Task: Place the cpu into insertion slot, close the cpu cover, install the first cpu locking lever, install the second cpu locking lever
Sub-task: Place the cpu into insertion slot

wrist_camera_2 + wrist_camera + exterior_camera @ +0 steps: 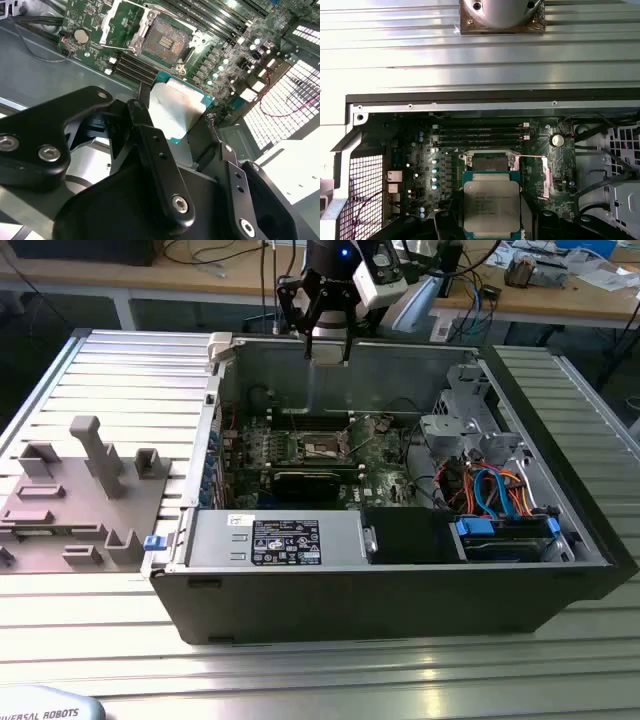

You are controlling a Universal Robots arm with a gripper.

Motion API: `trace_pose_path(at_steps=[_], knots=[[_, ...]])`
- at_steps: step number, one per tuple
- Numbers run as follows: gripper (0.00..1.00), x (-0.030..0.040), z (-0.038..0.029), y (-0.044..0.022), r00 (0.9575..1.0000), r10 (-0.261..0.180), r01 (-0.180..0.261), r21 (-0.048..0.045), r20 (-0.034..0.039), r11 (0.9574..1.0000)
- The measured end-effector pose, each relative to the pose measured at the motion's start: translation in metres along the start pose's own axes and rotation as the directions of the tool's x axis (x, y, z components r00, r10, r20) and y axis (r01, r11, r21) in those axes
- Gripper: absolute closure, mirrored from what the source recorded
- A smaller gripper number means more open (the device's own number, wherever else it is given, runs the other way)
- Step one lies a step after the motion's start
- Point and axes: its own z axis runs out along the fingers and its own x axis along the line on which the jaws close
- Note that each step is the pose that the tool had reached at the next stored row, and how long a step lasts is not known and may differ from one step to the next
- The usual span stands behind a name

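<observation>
My gripper [328, 348] hangs above the far wall of the open computer case, shut on the cpu [175, 107], a flat square chip with a silver-grey top and green edge [491, 205]. One black finger [145, 122] presses on each side of the chip. The insertion slot [165, 35] lies open on the green motherboard, ahead of and below the chip, its dark centre bare [491, 162] [325, 448]. The cpu cover [545, 175] stands swung up beside the slot, a silvery frame plate [109, 22]. The chip is well above the board and touches nothing else.
The case's metal walls [215, 390] ring the motherboard. Long memory slots [480, 132] run beside the socket and a long black card [310, 478] lies in front of it. A drive cage [465, 410] and blue cables [490, 490] fill the exterior view's right. A grey fixture plate [80, 490] sits on the left.
</observation>
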Motion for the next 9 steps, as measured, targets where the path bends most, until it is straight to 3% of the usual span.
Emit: trace_pose_path(at_steps=[9], knots=[[0.46, 0.0, 0.0031, -0.0003, 1.0, 0.0, 0.0, -0.0005, 0.0, 1.0]])
